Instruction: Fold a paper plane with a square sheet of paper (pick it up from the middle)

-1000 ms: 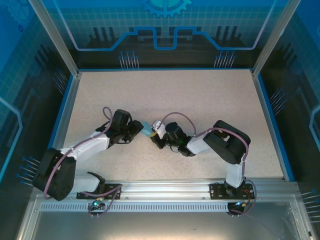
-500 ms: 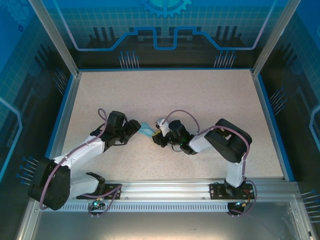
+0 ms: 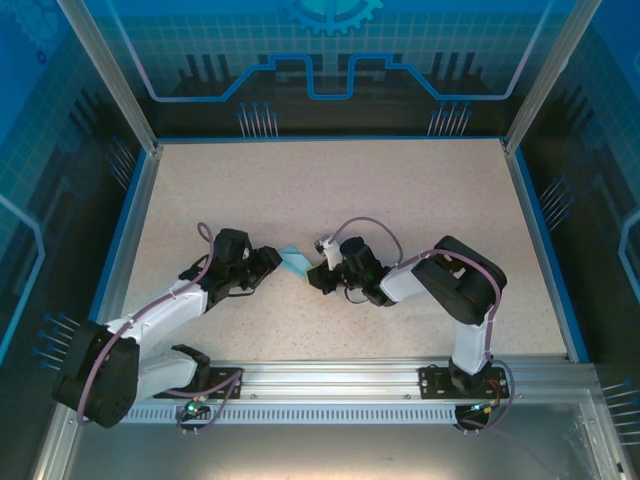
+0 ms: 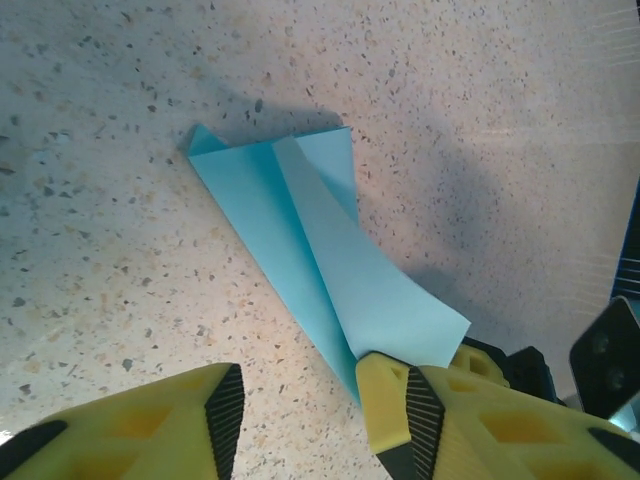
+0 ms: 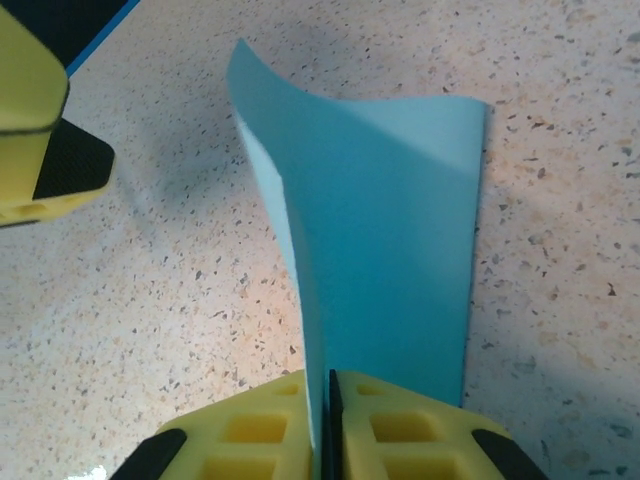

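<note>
Tabletop paper: left end effector beside it.

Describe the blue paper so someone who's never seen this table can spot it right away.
On the speckled beige table, look near the middle. The folded paper is pinched in the right pincer, with the open left pincer just beside it. It is the only light-blue, creased, tapering thing there.

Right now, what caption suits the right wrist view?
Right gripper pinches the folded light-blue paper, speckled table behind.
</note>
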{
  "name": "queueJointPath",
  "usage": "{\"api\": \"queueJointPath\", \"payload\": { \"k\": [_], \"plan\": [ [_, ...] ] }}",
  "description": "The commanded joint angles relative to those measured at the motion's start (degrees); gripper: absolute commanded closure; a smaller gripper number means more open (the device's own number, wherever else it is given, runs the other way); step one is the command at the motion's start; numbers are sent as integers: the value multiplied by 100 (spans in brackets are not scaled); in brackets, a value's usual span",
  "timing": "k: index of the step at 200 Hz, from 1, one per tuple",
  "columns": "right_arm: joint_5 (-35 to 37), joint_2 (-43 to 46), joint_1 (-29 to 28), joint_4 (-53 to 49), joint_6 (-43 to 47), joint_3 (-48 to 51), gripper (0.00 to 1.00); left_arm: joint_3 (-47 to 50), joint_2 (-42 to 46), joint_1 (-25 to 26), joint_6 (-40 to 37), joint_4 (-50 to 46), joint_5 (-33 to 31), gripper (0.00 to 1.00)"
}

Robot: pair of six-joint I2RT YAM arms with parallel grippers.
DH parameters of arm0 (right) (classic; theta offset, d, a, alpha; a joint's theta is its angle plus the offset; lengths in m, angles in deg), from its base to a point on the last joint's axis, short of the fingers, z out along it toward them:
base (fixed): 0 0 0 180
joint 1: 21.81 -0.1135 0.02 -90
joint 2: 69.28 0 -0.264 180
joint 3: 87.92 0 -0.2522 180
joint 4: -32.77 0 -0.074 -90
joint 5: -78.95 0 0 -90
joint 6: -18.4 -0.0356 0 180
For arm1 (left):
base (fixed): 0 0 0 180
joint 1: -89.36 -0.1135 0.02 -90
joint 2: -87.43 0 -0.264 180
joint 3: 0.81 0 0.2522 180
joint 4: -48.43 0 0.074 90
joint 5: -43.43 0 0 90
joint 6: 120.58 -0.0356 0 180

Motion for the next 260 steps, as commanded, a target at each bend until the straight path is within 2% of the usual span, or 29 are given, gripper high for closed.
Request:
{"api": "queueJointPath", "payload": {
  "k": [1, 30, 74, 260],
  "plan": [
    [-363, -146, 123, -233, -345, -217, 89, 91, -54, -37, -186, 348, 323, 55],
    [-560, -282, 141, -351, -501, -320, 92, 98, -171, -29, -261, 562, 514, 62],
    [-765, -406, 311, -598, -868, -480, 92, 50, -464, -2, -348, 825, 731, 67],
    [-1501, -753, 513, -909, -1251, -729, 91, -557, -1850, 220, -541, 1553, 1018, 78]
  ]
}}
